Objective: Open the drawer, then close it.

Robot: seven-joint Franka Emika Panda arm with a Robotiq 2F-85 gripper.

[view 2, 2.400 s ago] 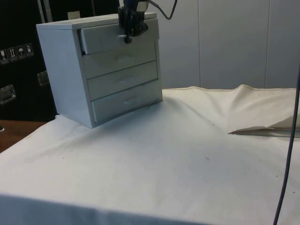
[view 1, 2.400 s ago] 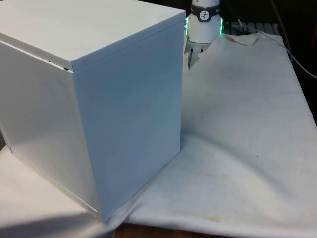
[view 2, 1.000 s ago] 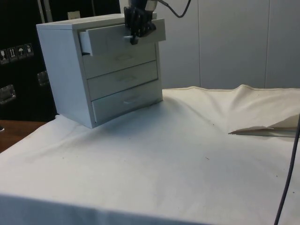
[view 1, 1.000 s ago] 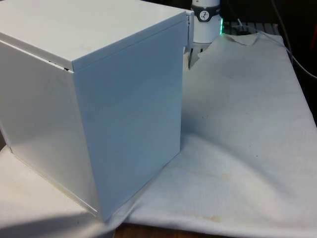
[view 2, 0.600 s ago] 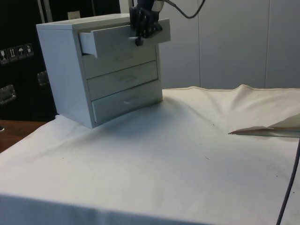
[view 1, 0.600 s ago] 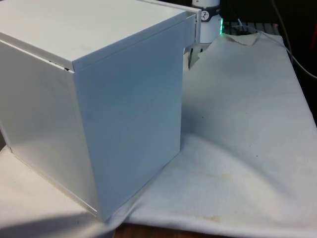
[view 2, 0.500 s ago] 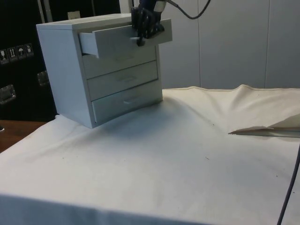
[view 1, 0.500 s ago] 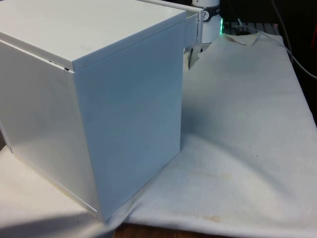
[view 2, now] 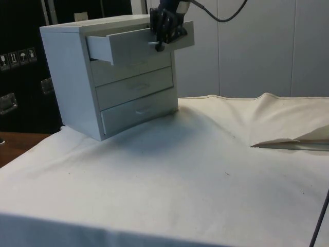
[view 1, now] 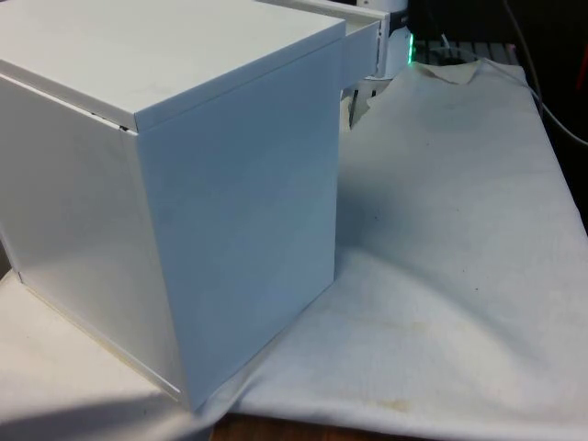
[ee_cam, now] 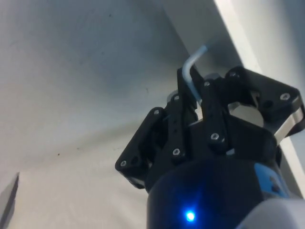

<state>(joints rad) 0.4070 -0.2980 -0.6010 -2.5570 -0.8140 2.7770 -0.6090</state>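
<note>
The hand (view 2: 163, 41) is clamped on the handle (ee_cam: 191, 71) of the top drawer (view 2: 134, 45), partly drawn out of the white chest (view 2: 77, 77) on the bench (view 2: 169, 175). Pull straight along the slide, level, without tilting the handle.

Soft, even light falls from above, and I see no hard glare on the white cloth (view 2: 216, 170). In the front view the chest of drawers (view 1: 175, 202) is bright on top, its near side a cooler blue-grey, and it casts a broad, soft-edged shadow on the cloth by its base. In the side view a faint shadow lies under the pulled-out top drawer (view 2: 134, 45). My gripper (ee_cam: 193, 93) is dark against the pale drawer, its near body blurred.
</note>
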